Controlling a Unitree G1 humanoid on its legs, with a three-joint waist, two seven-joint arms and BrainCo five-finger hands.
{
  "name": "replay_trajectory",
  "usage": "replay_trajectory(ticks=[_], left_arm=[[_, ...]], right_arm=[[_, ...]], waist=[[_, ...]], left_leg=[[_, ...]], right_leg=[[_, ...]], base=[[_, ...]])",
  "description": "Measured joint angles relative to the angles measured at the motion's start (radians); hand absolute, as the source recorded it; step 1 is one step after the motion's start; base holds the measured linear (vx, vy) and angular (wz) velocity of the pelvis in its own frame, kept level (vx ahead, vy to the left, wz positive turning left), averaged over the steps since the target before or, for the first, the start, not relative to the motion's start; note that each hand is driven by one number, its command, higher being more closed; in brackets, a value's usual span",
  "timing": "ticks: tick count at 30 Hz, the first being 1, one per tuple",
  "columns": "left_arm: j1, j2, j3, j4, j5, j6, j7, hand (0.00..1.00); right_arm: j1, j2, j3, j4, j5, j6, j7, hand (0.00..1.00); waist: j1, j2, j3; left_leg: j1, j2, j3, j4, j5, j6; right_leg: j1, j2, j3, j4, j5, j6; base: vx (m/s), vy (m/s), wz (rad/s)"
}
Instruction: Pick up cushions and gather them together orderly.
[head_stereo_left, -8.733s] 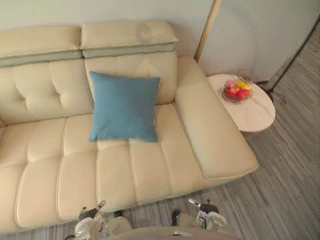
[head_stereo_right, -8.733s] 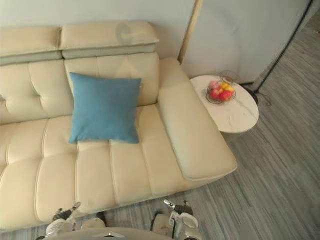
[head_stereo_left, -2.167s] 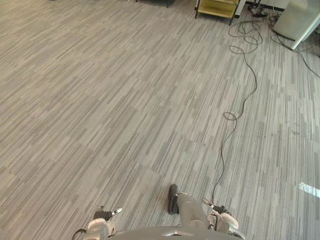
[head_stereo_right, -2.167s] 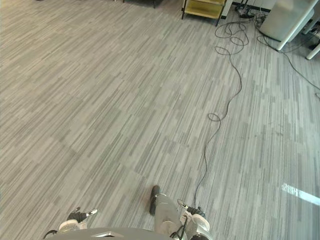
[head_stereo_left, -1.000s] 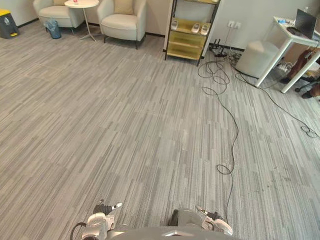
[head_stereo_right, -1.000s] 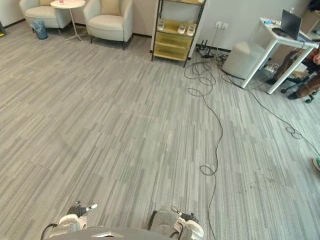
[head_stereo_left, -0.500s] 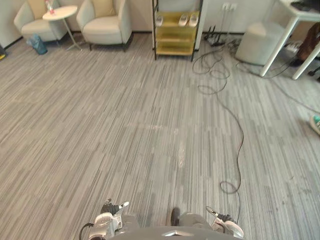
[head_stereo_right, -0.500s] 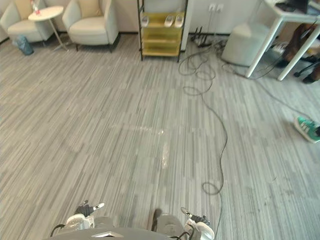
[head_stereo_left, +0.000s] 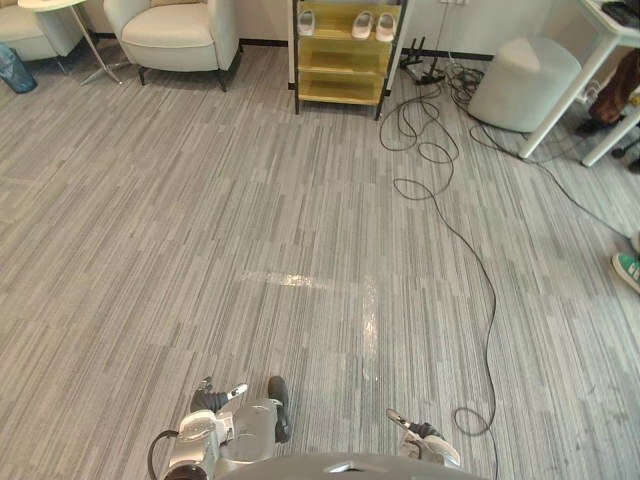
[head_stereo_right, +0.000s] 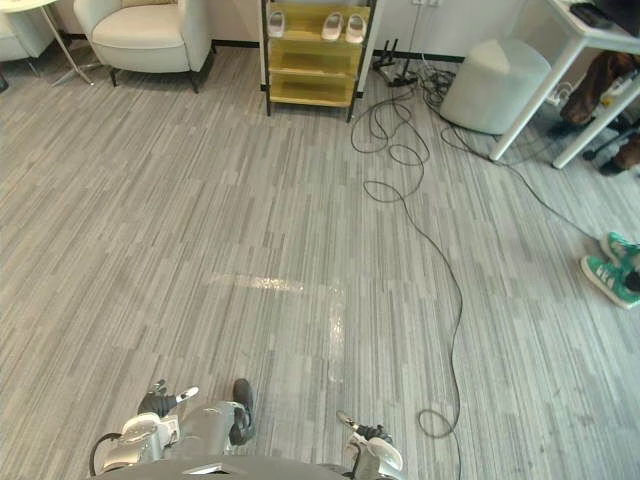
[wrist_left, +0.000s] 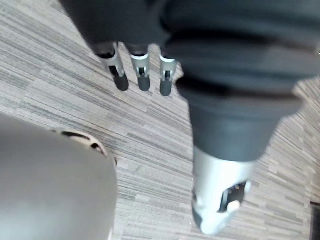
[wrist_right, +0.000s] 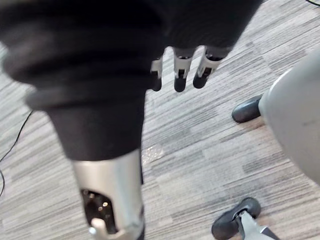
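The view has swung away from the sofa and its blue cushion to open floor (head_stereo_left: 150, 250). Far left stands an armchair (head_stereo_left: 172, 28) that carried a tan cushion a moment ago. Its back is now cut off, so I cannot tell where that cushion is. The left hand (head_stereo_left: 208, 400) hangs low, fingers (wrist_left: 141, 67) straight and empty. Left of the cable (head_stereo_left: 480, 270), the right hand (head_stereo_left: 418, 435) hangs slack and empty too. The robot is likely walking over to fetch the tan cushion.
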Motion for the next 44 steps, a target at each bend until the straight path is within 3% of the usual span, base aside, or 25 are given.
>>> replay_trajectory(ticks=[1, 2, 3, 5, 8, 11, 13, 15, 16, 19, 21, 23, 24, 25, 28, 30, 31, 32, 33, 35, 37, 44], left_arm=[[0.0, 0.015, -0.031, 0.011, 0.0, 0.003, 0.0, 0.0], [-0.001, 0.032, -0.059, 0.017, 0.0, 0.007, 0.0, 0.0], [0.0, 0.035, -0.065, 0.02, 0.0, 0.01, 0.0, 0.0], [0.004, 0.034, -0.072, 0.039, 0.0, 0.021, 0.004, 0.0], [0.003, 0.04, -0.092, 0.065, 0.0, 0.023, 0.005, 0.0], [0.003, 0.035, -0.088, 0.066, 0.001, 0.023, 0.003, 0.0], [0.004, 0.035, -0.08, 0.067, 0.002, 0.022, -0.001, 0.0], [0.005, 0.032, -0.068, 0.067, 0.002, 0.022, -0.001, 0.0], [0.01, 0.021, -0.061, 0.074, 0.003, 0.022, -0.003, 0.0], [0.001, -0.008, -0.061, 0.084, 0.004, 0.02, -0.01, 0.0], [-0.001, -0.007, -0.062, 0.084, 0.004, 0.021, -0.011, 0.0], [-0.007, -0.01, -0.065, 0.077, 0.004, 0.02, -0.013, 0.0], [-0.006, -0.009, -0.065, 0.072, 0.004, 0.021, -0.013, 0.0], [-0.004, -0.012, -0.071, 0.06, 0.005, 0.02, -0.013, 0.0], [-0.001, -0.012, -0.083, 0.045, 0.004, 0.02, -0.022, 0.0], [-0.003, -0.01, -0.084, 0.044, 0.004, 0.015, -0.023, 0.0], [-0.003, -0.009, -0.089, 0.045, 0.005, 0.015, -0.022, 0.0], [-0.003, -0.01, -0.09, 0.046, 0.005, 0.014, -0.022, 0.0], [-0.004, -0.01, -0.088, 0.047, 0.004, 0.014, -0.023, 0.0], [-0.003, 0.005, -0.084, 0.05, 0.005, 0.015, -0.021, 0.0], [-0.006, 0.015, -0.078, 0.047, 0.003, 0.014, -0.02, 0.0], [-0.002, 0.019, -0.059, 0.068, 0.004, 0.015, -0.021, 0.0]], right_arm=[[0.001, 0.0, -0.001, 0.003, -0.009, 0.002, 0.001, 0.0], [0.001, -0.01, 0.002, 0.004, -0.02, 0.001, 0.0, 0.0], [0.002, -0.014, 0.002, 0.006, -0.022, 0.0, 0.0, 0.0], [0.023, -0.029, 0.002, 0.007, -0.026, 0.0, 0.002, 0.0], [0.03, -0.043, -0.001, 0.001, -0.029, -0.002, 0.001, 0.0], [0.027, -0.042, -0.013, 0.0, -0.027, -0.006, 0.002, 0.0], [0.023, -0.039, -0.022, 0.007, -0.026, -0.005, 0.002, 0.0], [0.027, -0.038, -0.029, 0.009, -0.027, -0.003, 0.001, 0.0], [0.025, -0.041, -0.032, 0.008, -0.029, -0.001, 0.002, 0.0], [0.012, -0.051, -0.049, 0.008, -0.028, -0.004, 0.005, 0.0], [0.013, -0.051, -0.048, 0.009, -0.028, -0.004, 0.005, 0.0], [0.027, -0.052, -0.048, 0.007, -0.027, -0.002, 0.004, 0.0], [0.03, -0.053, -0.048, 0.007, -0.027, -0.002, 0.003, 0.0], [0.032, -0.058, -0.048, 0.008, -0.025, -0.002, 0.002, 0.0], [0.032, -0.055, -0.048, 0.007, -0.008, 0.0, -0.001, 0.0], [0.033, -0.055, -0.049, 0.008, -0.007, 0.001, -0.001, 0.0], [0.034, -0.054, -0.05, 0.008, -0.001, 0.0, -0.001, 0.0], [0.035, -0.055, -0.053, 0.006, 0.013, 0.0, -0.001, 0.0], [0.035, -0.052, -0.056, 0.004, 0.013, 0.0, -0.002, 0.0], [0.048, -0.034, -0.057, 0.001, 0.017, 0.003, 0.0, 0.0], [0.044, -0.027, -0.06, 0.008, 0.016, 0.004, -0.001, 0.0], [0.046, -0.01, -0.06, 0.003, 0.009, 0.004, 0.0, 0.0]], waist=[[-0.008, -0.002, -0.001], [-0.019, -0.005, 0.001], [-0.022, -0.001, 0.006], [-0.036, 0.018, 0.018], [-0.056, 0.02, 0.021], [-0.068, 0.021, 0.023], [-0.077, 0.015, 0.026], [-0.081, 0.011, 0.028], [-0.079, 0.026, 0.023], [-0.083, 0.066, 0.029], [-0.084, 0.069, 0.03], [-0.083, 0.069, 0.035], [-0.081, 0.064, 0.039], [-0.077, 0.077, 0.042], [-0.07, 0.083, 0.041], [-0.063, 0.081, 0.041], [-0.063, 0.08, 0.041], [-0.068, 0.088, 0.037], [-0.063, 0.083, 0.038], [-0.061, 0.043, 0.009], [-0.047, 0.029, 0.014], [-0.049, 0.022, 0.003]], left_leg=[[0.036, -0.015, -0.006, -0.01, -0.02, 0.004], [0.086, -0.029, -0.011, -0.025, -0.037, 0.007], [0.116, -0.039, -0.022, -0.039, -0.043, 0.006], [0.269, -0.063, -0.051, -0.134, -0.056, 0.001], [0.378, -0.062, -0.082, -0.207, -0.053, -0.003], [0.425, -0.052, -0.129, -0.243, -0.065, -0.024], [0.454, -0.033, -0.17, -0.242, -0.102, -0.058], [0.492, -0.02, -0.2, -0.24, -0.137, -0.093], [0.505, 0.013, -0.204, -0.239, -0.149, -0.113], [0.48, 0.067, -0.228, -0.177, -0.149, -0.126], [0.456, 0.084, -0.231, -0.106, -0.135, -0.15], [0.354, 0.113, -0.23, 0.183, -0.1, -0.199], [0.322, 0.122, -0.226, 0.255, -0.087, -0.2], [0.272, 0.145, -0.212, 0.379, -0.092, -0.194], [0.176, 0.183, -0.152, 0.451, -0.124, -0.153], [0.149, 0.188, -0.143, 0.347, -0.149, -0.157], [0.151, 0.18, -0.145, 0.201, -0.148, -0.16], [0.151, 0.168, -0.178, 0.014, -0.098, -0.173], [0.156, 0.155, -0.189, -0.008, -0.055, -0.181], [0.192, 0.08, -0.182, -0.078, -0.02, -0.161], [0.187, 0.055, -0.197, -0.055, -0.026, -0.151], [0.256, 0.026, -0.166, -0.123, -0.033, -0.137]], right_leg=[[-0.091, 0.0, 0.025, 0.208, 0.041, 0.076], [-0.165, -0.001, 0.022, 0.389, 0.062, 0.113], [-0.189, -0.007, -0.002, 0.458, 0.057, 0.106], [-0.272, -0.032, -0.151, 0.595, -0.031, -0.008], [-0.328, -0.028, -0.307, 0.414, -0.129, -0.054], [-0.391, 0.031, -0.304, 0.099, -0.092, -0.095], [-0.385, 0.09, -0.231, -0.161, 0.042, -0.105], [-0.365, 0.105, -0.216, -0.206, 0.181, -0.135], [-0.364, 0.129, -0.232, -0.179, 0.181, -0.144], [-0.357, 0.177, -0.262, -0.173, 0.126, -0.169], [-0.328, 0.191, -0.27, -0.182, 0.104, -0.179], [-0.247, 0.195, -0.286, -0.225, 0.078, -0.187], [-0.232, 0.197, -0.288, -0.234, 0.071, -0.191], [-0.196, 0.202, -0.289, -0.255, 0.056, -0.202], [-0.128, 0.199, -0.272, -0.304, 0.05, -0.194], [-0.108, 0.184, -0.256, -0.318, 0.055, -0.172], [-0.104, 0.17, -0.242, -0.319, 0.061, -0.144], [-0.107, 0.159, -0.235, -0.313, 0.053, -0.117], [-0.108, 0.15, -0.224, -0.307, 0.047, -0.106], [-0.102, 0.105, -0.189, -0.344, 0.064, -0.07], [-0.088, 0.088, -0.157, -0.369, 0.069, -0.068], [-0.071, 0.073, -0.097, -0.382, 0.086, -0.079]], base=[[0.39, 0.198, 0.17], [0.38, 0.183, 0.2], [0.38, 0.152, 0.21], [0.38, 0.11, 0.23], [0.25, 0.026, 0.44], [0.38, -0.093, 0.48], [0.42, -0.216, 0.53], [0.43, -0.258, 0.38], [0.42, -0.258, 0.19], [0.38, -0.239, 0.07], [0.32, -0.206, 0.08], [0.26, -0.142, 0.23], [0.21, -0.073, 0.18], [0.2, -0.03, 0.06], [0.19, 0.018, -0.1], [0.16, 0.119, -0.28], [0.14, 0.215, -0.21], [0.14, 0.243, -0.21], [0.16, 0.241, -0.07], [0.2, 0.224, 0.09], [0.14, 0.163, 0.02], [0.06, 0.095, -0.16]])
